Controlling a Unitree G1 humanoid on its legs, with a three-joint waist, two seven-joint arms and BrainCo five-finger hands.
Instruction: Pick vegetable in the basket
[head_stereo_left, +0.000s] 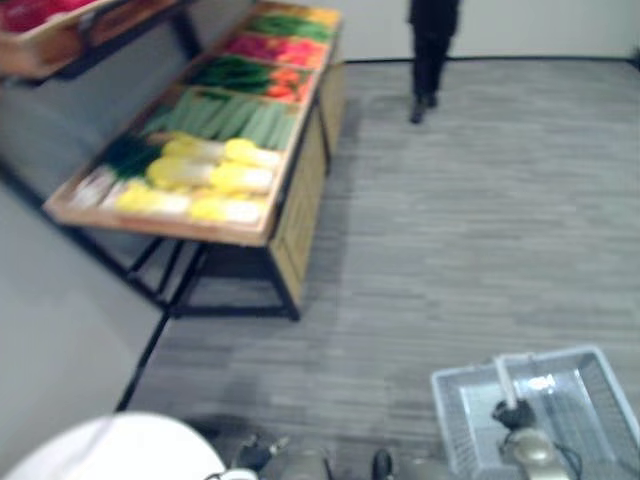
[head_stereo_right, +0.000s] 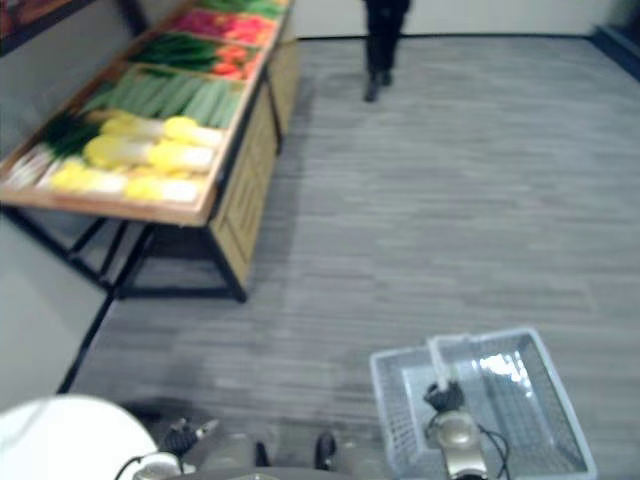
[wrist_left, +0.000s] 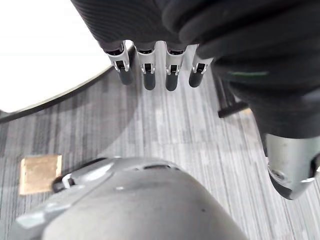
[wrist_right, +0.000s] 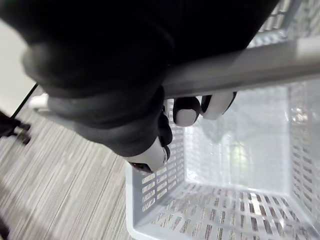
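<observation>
A wooden produce stand (head_stereo_left: 285, 215) at the upper left carries rows of vegetables: yellow-white cabbages (head_stereo_left: 210, 180) nearest, long green ones (head_stereo_left: 230, 118) behind, then red and green ones (head_stereo_left: 275, 50). A pale grey plastic basket (head_stereo_left: 442, 388) hangs low at my right, well away from the stand. My right hand (wrist_right: 187, 110) is shut on its handle (wrist_right: 260, 65), fingers curled round the bar. Nothing lies inside the basket (wrist_right: 150, 192). My left hand (wrist_left: 148, 70) hangs beside me over the floor with its fingers straight and holds nothing.
A person in dark clothes (head_stereo_left: 432, 60) stands far off on the grey carpet beyond the stand. A second shelf (head_stereo_left: 40, 35) with red produce sits at the top left. A white round object (head_stereo_left: 110, 450) is close at my lower left.
</observation>
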